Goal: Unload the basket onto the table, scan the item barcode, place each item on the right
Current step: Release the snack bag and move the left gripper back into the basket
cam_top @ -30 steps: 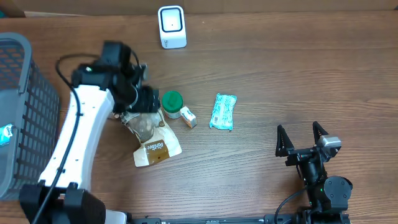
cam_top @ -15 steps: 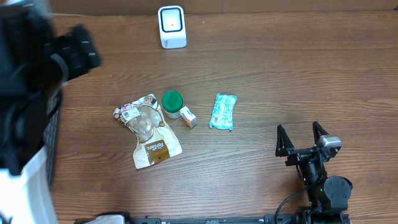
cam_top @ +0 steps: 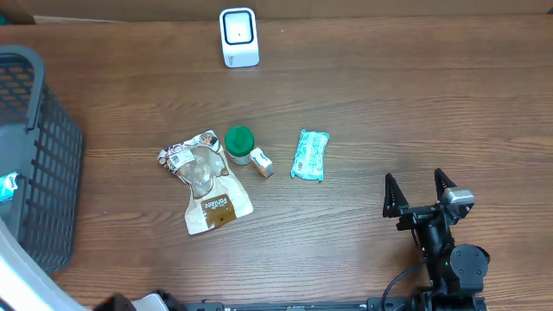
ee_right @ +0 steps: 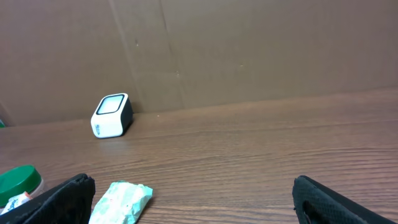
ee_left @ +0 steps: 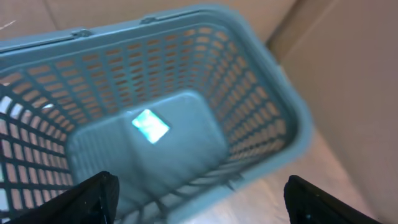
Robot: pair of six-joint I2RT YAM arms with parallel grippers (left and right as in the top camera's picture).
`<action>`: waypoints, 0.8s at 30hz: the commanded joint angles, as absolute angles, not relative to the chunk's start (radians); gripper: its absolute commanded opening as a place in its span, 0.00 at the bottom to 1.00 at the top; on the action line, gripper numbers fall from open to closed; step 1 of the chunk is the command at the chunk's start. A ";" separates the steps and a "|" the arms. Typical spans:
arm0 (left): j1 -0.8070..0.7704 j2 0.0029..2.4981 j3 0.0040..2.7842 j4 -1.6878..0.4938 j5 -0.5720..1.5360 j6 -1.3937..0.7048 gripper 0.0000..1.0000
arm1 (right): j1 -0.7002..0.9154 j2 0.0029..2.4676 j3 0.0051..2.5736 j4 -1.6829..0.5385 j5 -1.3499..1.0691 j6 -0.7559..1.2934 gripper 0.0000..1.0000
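The white barcode scanner (cam_top: 238, 36) stands at the table's far edge, also in the right wrist view as scanner (ee_right: 112, 115). Mid-table lie a brown pouch (cam_top: 206, 186), a green-lidded jar (cam_top: 239, 142), a small box (cam_top: 261, 162) and a teal packet (cam_top: 310, 155). My left gripper (ee_left: 199, 205) hangs open and empty above the grey basket (ee_left: 261, 124), where a small teal item (ee_left: 150, 126) lies on the bottom. My right gripper (cam_top: 421, 194) rests open at the near right, empty, with the teal packet (ee_right: 121, 202) ahead to its left.
The mesh basket (cam_top: 34, 155) fills the table's left edge. A cardboard wall (ee_right: 249, 50) closes off the back. Only a white stretch of the left arm (cam_top: 26, 281) shows overhead, at the bottom left corner.
The left arm has swung away from the brown pouch to the left, out of the overhead view, over the basket. The pouch stays on the table. The right arm has not moved.
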State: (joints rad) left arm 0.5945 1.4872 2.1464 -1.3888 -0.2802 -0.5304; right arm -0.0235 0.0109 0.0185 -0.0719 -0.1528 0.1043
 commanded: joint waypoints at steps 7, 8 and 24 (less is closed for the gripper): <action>0.742 1.697 2.076 -1.391 -0.189 -0.356 0.82 | -0.017 0.003 0.008 -0.067 -0.147 0.105 1.00; 0.751 1.709 2.052 -1.377 -0.189 -0.345 0.82 | -0.017 0.003 0.008 -0.067 -0.147 0.105 1.00; 0.824 1.723 1.563 -0.982 -0.084 -0.223 0.80 | -0.017 0.003 0.008 -0.067 -0.147 0.105 1.00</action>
State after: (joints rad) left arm 0.8036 1.7210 1.6207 -1.0218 -0.1001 -0.2604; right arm -0.0235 0.0109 0.0185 -0.0715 -0.1524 0.1047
